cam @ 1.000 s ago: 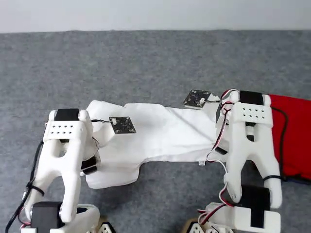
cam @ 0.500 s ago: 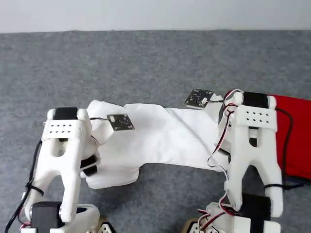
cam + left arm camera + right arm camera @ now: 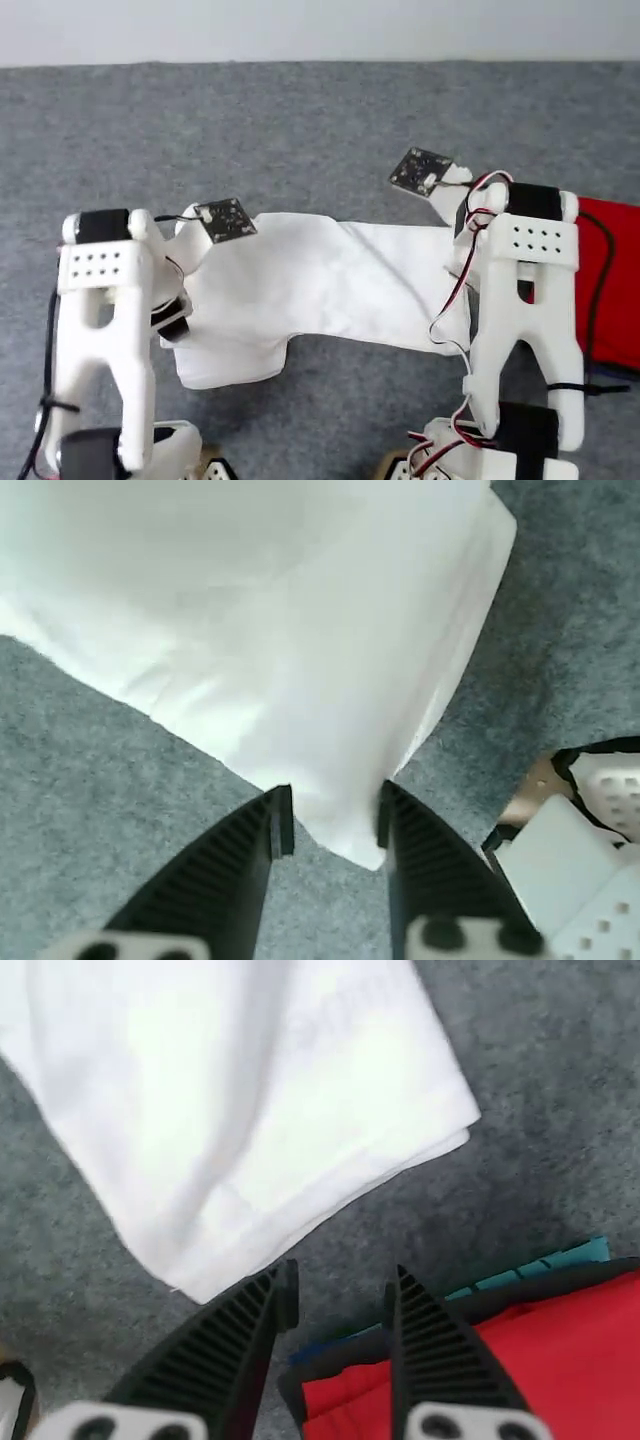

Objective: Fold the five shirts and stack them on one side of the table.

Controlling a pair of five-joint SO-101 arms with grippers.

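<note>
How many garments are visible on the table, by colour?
White shirt: 1
Red shirt: 1
Black fabric edge under the red shirt: 1
Teal fabric edge under the red shirt: 1
Total: 4 that can be told apart.

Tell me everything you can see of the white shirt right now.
The white shirt is thin, soft cloth lying flat on the grey table as a long band, partly folded with overlapping layers and a diagonal crease. A sleeve flap sticks out at one end, toward the arms' bases. One corner lies between the open fingers of the left hand; the open right hand hovers just off the other end, not touching.
</note>
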